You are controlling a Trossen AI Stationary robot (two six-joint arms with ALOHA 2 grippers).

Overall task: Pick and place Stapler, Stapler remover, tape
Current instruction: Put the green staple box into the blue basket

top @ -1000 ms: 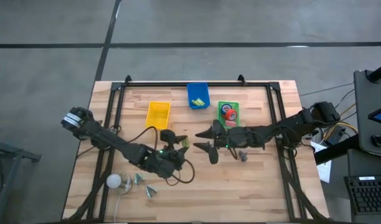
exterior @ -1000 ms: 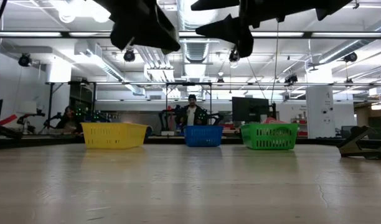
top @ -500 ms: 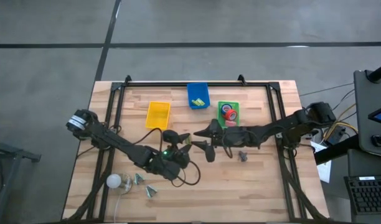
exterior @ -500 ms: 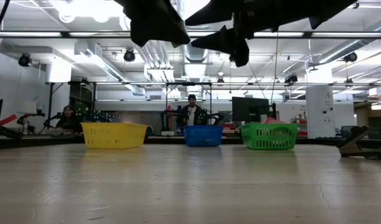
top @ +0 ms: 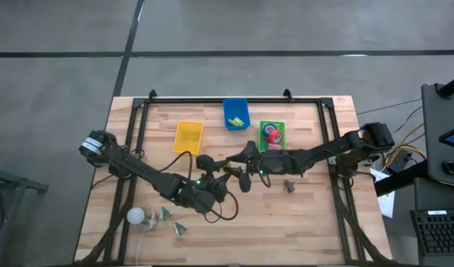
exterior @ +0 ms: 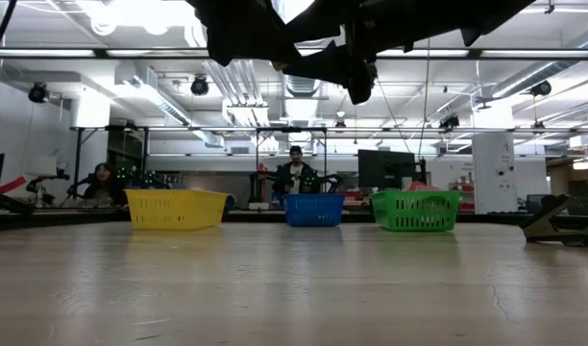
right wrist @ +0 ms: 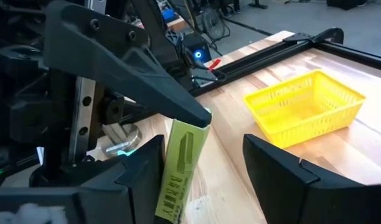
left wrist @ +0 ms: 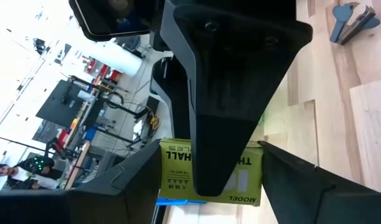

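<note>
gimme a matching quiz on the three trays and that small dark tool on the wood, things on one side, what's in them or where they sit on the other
Things:
1. yellow tray
2. blue tray
3. green tray
4. small dark tool

States:
a. holds the tape rolls
b. lies on the bare wood, outside every tray
c. holds yellow-green boxes
d. shows nothing inside from above

Pairs: 1-d, 2-c, 3-a, 4-b
</note>
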